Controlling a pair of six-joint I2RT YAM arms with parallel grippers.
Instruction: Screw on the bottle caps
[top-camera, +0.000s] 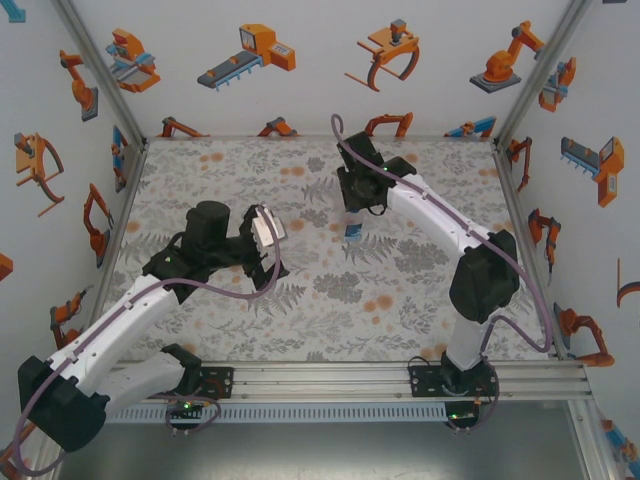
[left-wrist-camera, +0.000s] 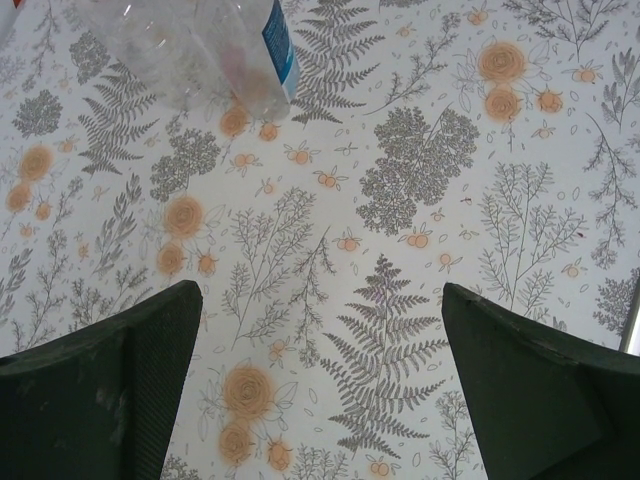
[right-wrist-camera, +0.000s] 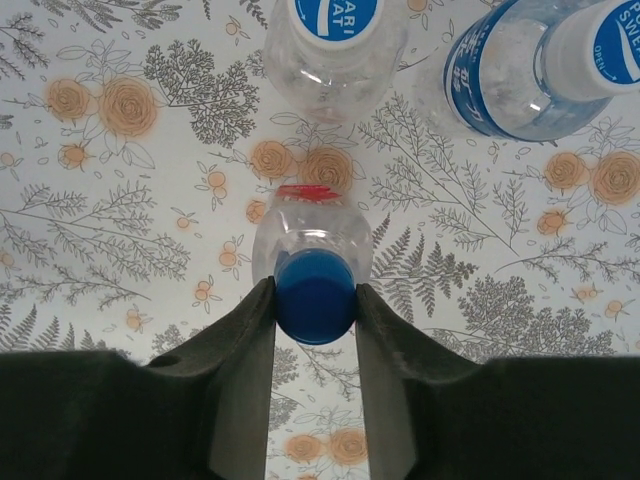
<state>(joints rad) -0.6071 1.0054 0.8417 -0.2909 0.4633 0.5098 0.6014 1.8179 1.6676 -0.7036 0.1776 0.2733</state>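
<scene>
Nearest the arm bases, the left fingers (left-wrist-camera: 100, 390) stand wide apart over bare tabletop (left-wrist-camera: 420, 200) and hold nothing. A clear bottle (left-wrist-camera: 190, 50) sits at the far edge of their view.

Farther out, the right fingers (right-wrist-camera: 240, 380) press against both sides of the blue cap (right-wrist-camera: 315, 295). It sits on the neck of the near bottle (right-wrist-camera: 310, 235), which stands upright. Whether that cap is fully tight I cannot tell.

Just beyond it, the far left bottle (right-wrist-camera: 335, 70) and the far right bottle (right-wrist-camera: 510, 80) each carry a printed cap (right-wrist-camera: 340, 15). Those two look done, so this is probably the last one.

The three bottles stand close together, so a turning wrist has little room on the far side. Toward the bases and to the left the tabletop is open. The back wall (top-camera: 300, 80) and the side walls are well apart from the bottles.
</scene>
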